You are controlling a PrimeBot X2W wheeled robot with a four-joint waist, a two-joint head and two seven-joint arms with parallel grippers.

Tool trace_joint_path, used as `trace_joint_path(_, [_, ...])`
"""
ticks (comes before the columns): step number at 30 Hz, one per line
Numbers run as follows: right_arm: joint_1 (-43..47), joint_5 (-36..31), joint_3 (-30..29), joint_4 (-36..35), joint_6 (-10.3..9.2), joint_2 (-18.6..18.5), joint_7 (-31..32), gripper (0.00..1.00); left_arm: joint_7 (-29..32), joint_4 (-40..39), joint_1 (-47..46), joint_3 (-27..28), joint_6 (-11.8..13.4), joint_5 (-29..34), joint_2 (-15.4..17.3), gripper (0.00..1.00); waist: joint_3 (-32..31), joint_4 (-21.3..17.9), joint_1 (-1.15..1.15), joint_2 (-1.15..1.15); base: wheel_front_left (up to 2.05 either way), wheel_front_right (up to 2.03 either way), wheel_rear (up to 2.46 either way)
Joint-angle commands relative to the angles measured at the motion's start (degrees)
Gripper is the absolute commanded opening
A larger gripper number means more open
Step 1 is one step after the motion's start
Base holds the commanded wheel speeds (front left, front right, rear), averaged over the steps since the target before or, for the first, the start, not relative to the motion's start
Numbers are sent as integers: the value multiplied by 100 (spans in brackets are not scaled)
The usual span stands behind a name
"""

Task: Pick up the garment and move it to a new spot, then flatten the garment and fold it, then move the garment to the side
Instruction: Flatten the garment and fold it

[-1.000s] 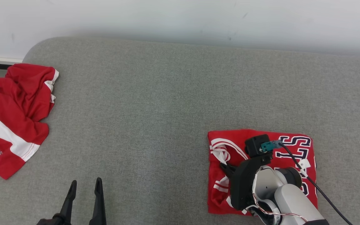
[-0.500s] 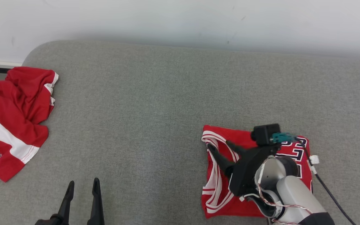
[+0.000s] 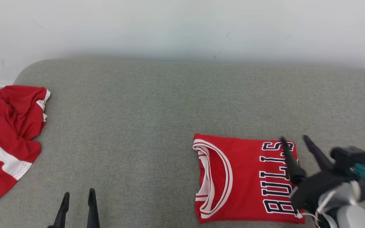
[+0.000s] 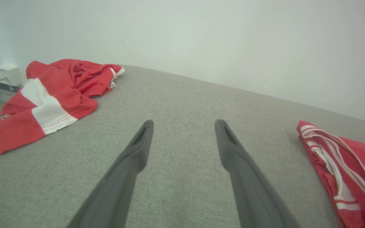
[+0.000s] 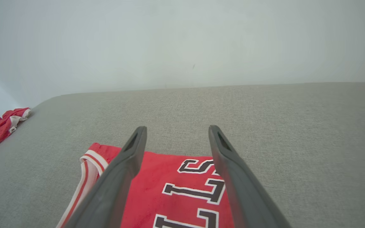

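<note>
The red jersey (image 3: 242, 180) was seen folded into a flat rectangle (white-trimmed collar, BULLS lettering uppermost); the right gripper (image 3: 293, 138) and left gripper (image 3: 78, 192) were held wide open, empty.

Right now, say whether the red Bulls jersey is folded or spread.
Folded: the red Bulls jersey lies as a compact flat rectangle.

The red Bulls jersey (image 3: 242, 177) lies folded into a flat, tidy rectangle on the right side of the grey fabric surface (image 3: 138, 126), face up. Its white-trimmed neckline (image 3: 215, 180) sits at the left end. The dark, white-edged BULLS lettering (image 3: 271, 191) runs sideways along the right end.
</note>
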Motion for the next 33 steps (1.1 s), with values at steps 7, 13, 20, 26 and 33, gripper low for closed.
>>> trace_joint_path(7, [820,-635,-486,-127,-14,-161,-932,100,-15,-15,159,81,-20,73,-7,100,-228,-210,0,0,0,0,0])
trace_joint_path(13, [1289,-838,-457,75,-14,-219,-1585,100,-15,19,224,105,-58,107,-7,100,-430,-266,0,0,0,0,0])
trace_joint_path(20, [1559,-858,-462,274,-14,-157,-1956,100,-16,94,185,130,-124,199,-7,100,-536,-284,0,0,0,0,0])
trace_joint_path(26, [1661,-900,-355,345,-14,-106,-2110,100,-15,258,78,135,-177,261,-7,100,-630,-312,0,0,0,0,0])
trace_joint_path(33, [1713,-813,-276,318,-14,-53,-2167,100,-15,361,101,157,-203,211,-7,100,-709,-379,0,0,0,0,0])
